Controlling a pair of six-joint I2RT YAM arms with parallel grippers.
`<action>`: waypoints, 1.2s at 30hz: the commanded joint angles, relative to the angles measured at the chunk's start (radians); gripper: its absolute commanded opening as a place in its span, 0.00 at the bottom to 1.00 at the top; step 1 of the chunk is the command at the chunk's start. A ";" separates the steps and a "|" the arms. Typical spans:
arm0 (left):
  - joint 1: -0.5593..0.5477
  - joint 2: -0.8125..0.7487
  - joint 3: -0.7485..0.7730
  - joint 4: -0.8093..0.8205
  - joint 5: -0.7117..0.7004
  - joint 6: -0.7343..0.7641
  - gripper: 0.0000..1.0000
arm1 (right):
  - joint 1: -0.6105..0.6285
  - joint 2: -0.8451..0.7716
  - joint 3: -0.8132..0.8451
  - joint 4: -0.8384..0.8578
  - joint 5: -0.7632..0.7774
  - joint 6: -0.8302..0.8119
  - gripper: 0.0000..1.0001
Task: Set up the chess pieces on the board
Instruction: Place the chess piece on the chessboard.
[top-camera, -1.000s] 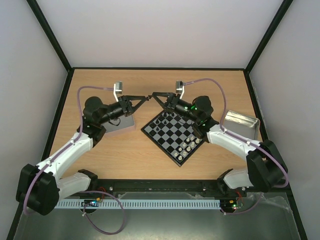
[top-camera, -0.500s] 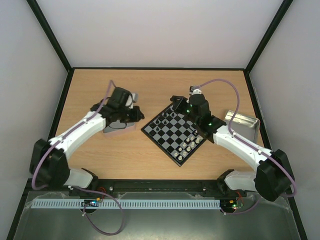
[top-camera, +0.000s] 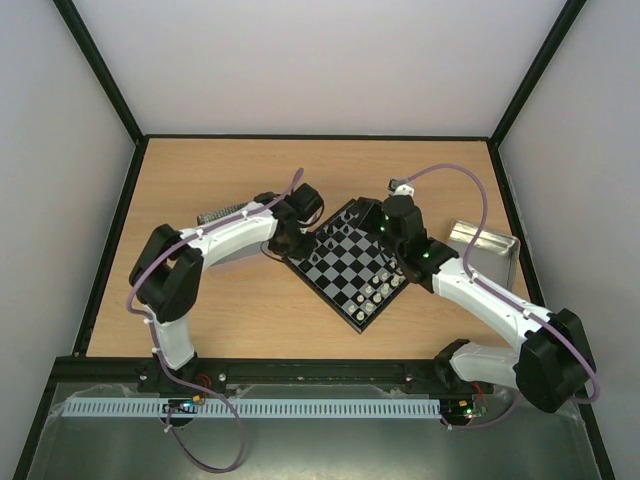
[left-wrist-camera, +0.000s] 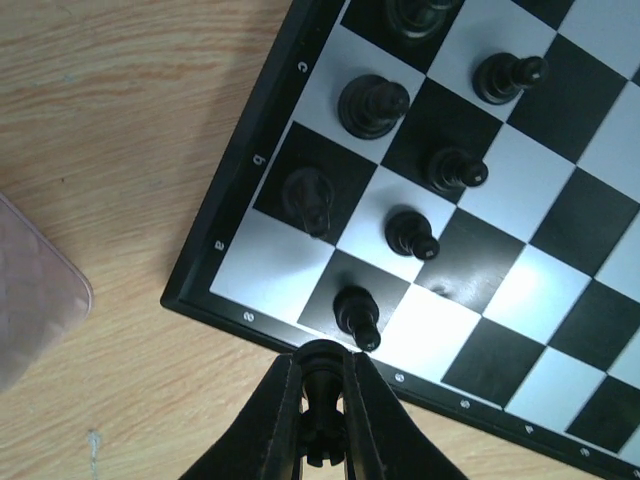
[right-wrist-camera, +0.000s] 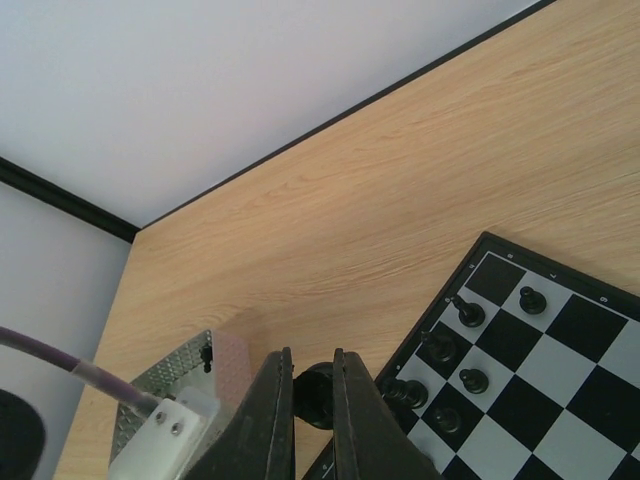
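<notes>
Left wrist view: the left gripper (left-wrist-camera: 322, 370) pinches nearly closed on a black chess piece (left-wrist-camera: 321, 412) and hangs at the board (left-wrist-camera: 232, 215) rim by the bare corner square (left-wrist-camera: 262, 278), probably its target, while the right gripper (right-wrist-camera: 311, 362) narrowly clamps a dark piece (right-wrist-camera: 316, 395) just beside the board's black ranks.

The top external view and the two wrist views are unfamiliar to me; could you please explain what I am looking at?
Two robot arms, left and right, are bolted at the near edge of a wooden table. The top view looks down from above; each wrist view looks along that arm's own gripper. On the table lie a chessboard with pieces on it and a metal tray. The left gripper pinches a black chess piece by the board's rim; the right gripper seems to pinch a dark piece too.
</notes>
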 joint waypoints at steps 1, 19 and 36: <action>-0.011 0.057 0.071 -0.089 -0.104 0.010 0.03 | -0.009 -0.024 -0.012 -0.020 0.043 -0.018 0.02; -0.013 0.162 0.081 -0.046 -0.096 0.010 0.08 | -0.017 -0.021 -0.016 -0.014 0.039 -0.012 0.02; -0.011 0.193 0.062 -0.014 -0.091 0.007 0.23 | -0.017 -0.021 -0.019 -0.018 0.034 -0.007 0.02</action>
